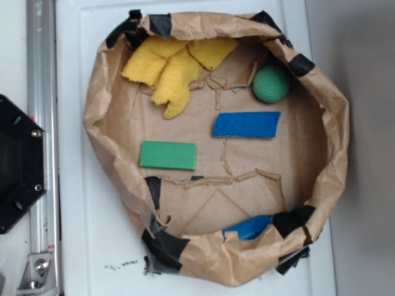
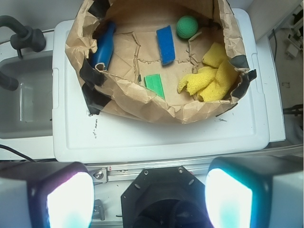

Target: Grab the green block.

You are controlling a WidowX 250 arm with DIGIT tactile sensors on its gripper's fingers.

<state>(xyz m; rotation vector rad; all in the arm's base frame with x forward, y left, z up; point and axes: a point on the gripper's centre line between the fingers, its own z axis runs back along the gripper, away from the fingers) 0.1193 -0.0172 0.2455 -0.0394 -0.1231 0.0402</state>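
The green block (image 1: 168, 155) lies flat on the floor of a brown paper bowl (image 1: 99, 117), left of centre. It also shows in the wrist view (image 2: 154, 85), partly behind the bowl's near wall. My gripper (image 2: 149, 197) is open and empty, with both fingers far apart at the bottom of the wrist view, high above the robot base and well short of the bowl. The gripper is out of the exterior view.
In the bowl lie a blue rectangular sponge piece (image 1: 246, 124), a round green ball (image 1: 271, 84), a crumpled yellow cloth (image 1: 173, 68) and a blue object (image 1: 249, 227) tucked under the near rim. The bowl sits on a white lid (image 1: 80, 234). The black robot base (image 1: 18, 163) is at left.
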